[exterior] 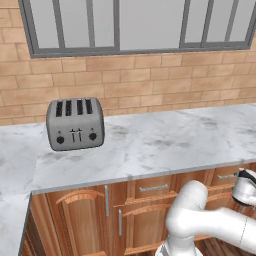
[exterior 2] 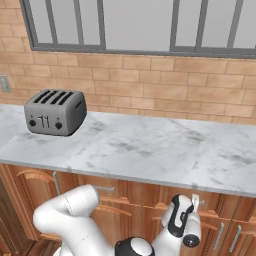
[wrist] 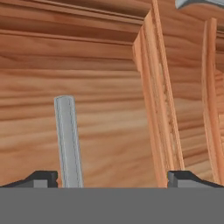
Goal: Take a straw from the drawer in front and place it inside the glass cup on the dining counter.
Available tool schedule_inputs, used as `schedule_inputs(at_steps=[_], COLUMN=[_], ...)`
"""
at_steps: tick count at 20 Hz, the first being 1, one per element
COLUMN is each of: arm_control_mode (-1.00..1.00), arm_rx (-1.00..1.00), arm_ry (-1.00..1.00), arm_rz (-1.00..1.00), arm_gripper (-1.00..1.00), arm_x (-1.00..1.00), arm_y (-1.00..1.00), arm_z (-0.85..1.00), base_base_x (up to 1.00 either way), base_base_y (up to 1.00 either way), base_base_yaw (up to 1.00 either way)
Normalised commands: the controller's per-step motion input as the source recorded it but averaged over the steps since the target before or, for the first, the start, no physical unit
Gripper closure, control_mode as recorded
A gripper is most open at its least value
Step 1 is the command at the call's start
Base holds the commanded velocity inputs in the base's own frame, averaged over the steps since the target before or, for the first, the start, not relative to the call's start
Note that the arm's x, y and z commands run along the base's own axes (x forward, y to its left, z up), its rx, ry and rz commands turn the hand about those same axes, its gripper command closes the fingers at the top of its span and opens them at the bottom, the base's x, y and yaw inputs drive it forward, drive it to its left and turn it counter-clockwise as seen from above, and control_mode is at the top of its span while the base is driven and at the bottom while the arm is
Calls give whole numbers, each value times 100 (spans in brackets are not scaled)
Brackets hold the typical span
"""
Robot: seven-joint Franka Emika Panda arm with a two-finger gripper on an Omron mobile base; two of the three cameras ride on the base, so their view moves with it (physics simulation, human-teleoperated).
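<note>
The drawer is shut, and its brown wooden front sits close before the hand. Its silver bar handle looks upright here because the hand is rolled. My gripper is open, with the fingertips far apart. The handle stands between them, nearer the left tip, and nothing is held. In the left base view the hand hangs just below the worktop edge in front of the right drawer. The right base view has the hand low against the cabinet fronts. The straw is hidden; the glass cup and the dining counter are out of view.
A grey toaster stands on the long marble worktop against the brick wall. Another drawer lies left of the hand. Cabinet doors with vertical handles are below. The hand is out in front of the worktop edge.
</note>
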Motion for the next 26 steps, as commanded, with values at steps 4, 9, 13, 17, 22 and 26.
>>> schedule_inputs(at_steps=[4,9,13,17,22,26], arm_control_mode=[-100,-100,-100,-100,-100,-100], arm_rx=[2,0,0,0,0,0], arm_ry=[-7,-5,-3,-1,0,0], arm_rz=[0,0,0,0,0,0], arm_gripper=[-100,100,100,100,100,100], arm_x=[11,12,16,16,19,17], arm_y=[-2,0,0,0,0,0], arm_z=[0,-2,-7,-6,-13,-19], base_base_x=[0,0,0,0,0,0], base_base_y=[0,0,0,0,0,0], base_base_yaw=[0,0,0,0,0,0])
